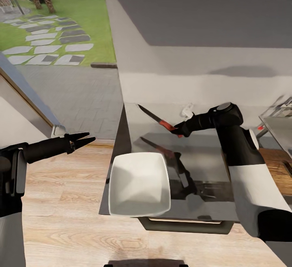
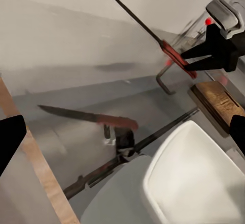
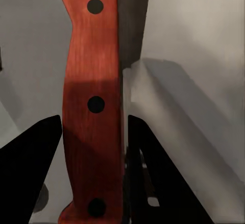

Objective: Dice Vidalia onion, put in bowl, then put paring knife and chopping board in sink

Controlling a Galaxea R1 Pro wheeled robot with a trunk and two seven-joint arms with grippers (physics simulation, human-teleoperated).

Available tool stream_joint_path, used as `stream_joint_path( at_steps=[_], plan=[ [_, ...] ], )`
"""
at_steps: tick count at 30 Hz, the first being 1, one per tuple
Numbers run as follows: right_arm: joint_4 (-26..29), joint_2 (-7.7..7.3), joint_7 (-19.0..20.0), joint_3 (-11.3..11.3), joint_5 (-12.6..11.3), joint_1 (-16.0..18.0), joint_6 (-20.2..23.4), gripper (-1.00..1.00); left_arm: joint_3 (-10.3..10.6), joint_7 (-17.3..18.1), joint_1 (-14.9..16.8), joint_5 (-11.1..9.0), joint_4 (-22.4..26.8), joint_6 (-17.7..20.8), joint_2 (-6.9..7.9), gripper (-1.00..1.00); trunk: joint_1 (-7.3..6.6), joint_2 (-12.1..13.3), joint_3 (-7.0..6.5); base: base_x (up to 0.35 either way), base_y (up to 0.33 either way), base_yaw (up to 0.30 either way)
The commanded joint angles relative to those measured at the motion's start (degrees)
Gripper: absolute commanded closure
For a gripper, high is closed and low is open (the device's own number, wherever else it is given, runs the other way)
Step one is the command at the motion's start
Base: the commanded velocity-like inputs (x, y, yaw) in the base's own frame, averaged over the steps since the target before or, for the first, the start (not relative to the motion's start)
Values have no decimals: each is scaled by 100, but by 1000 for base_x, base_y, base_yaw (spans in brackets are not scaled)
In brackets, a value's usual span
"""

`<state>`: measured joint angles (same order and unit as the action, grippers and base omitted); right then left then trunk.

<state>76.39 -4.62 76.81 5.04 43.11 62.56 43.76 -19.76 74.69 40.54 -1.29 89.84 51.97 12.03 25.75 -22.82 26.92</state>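
Above the countertop (image 1: 202, 153), the right claw (image 1: 177, 129) pinches the paring knife (image 1: 156, 119); the left claw (image 1: 83, 140) is open.

R arm bent at elbow, forearm reaching fwd and toward robot's left; right gripper (image 1: 177, 129) clamped on paring knife (image 1: 156, 120) handle, held in air, blade pointing up-left. L arm extended fwd, low; left gripper (image 1: 83, 139) fingers spread open, holding nothing.
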Motion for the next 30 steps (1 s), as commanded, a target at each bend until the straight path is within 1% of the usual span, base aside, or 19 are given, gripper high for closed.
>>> stream_joint_path(
  at_steps=[1,4,5,7,9,10,11,12,16,18,22,26,30],
  plan=[
    [7,-3,41,-3,40,-11,46,100,-2,12,5,-11,2,59,1,-100,3,-10,9,0,0,0],
    [7,-12,43,-41,44,-159,45,100,-2,15,5,-5,0,59,1,-100,3,-10,8,0,0,0],
    [6,-67,44,-109,48,-307,45,100,-2,16,4,-3,-1,59,1,-100,3,-10,8,-67,0,0],
    [7,-123,44,-187,51,-372,45,100,-2,17,4,-3,2,59,1,-100,3,-10,8,-127,0,0],
    [7,-189,44,-306,54,-459,45,100,-2,17,3,-3,3,59,1,-100,3,-10,8,-200,0,0],
    [7,-222,48,-400,53,-528,42,100,-2,16,2,-3,1,59,1,-100,3,-10,6,-229,0,0],
    [7,-259,51,-567,55,-672,32,100,-2,17,3,-3,-1,59,1,-100,3,-10,1,-213,0,0],
    [7,-276,49,-667,56,-759,21,100,-2,14,5,-3,-2,59,1,-100,3,-10,-4,-207,0,0],
    [7,-289,44,-845,60,-846,6,100,-2,12,5,-3,-2,59,1,-100,3,-10,-23,-255,0,0],
    [7,-291,40,-915,66,-861,4,100,-2,11,6,-3,-2,59,1,-100,3,-10,-31,-303,0,0],
    [7,-299,36,-981,77,-873,2,100,-2,10,6,-3,-2,59,-9,-100,3,-10,-41,-239,0,0],
    [7,-344,23,-1001,83,-877,6,100,-2,10,1,-3,-2,58,-66,-100,3,-10,-43,-61,0,0],
    [7,-364,19,-1027,85,-877,9,100,-2,10,6,-3,-2,59,-76,-100,3,-10,-47,-9,0,0]
  ],
)
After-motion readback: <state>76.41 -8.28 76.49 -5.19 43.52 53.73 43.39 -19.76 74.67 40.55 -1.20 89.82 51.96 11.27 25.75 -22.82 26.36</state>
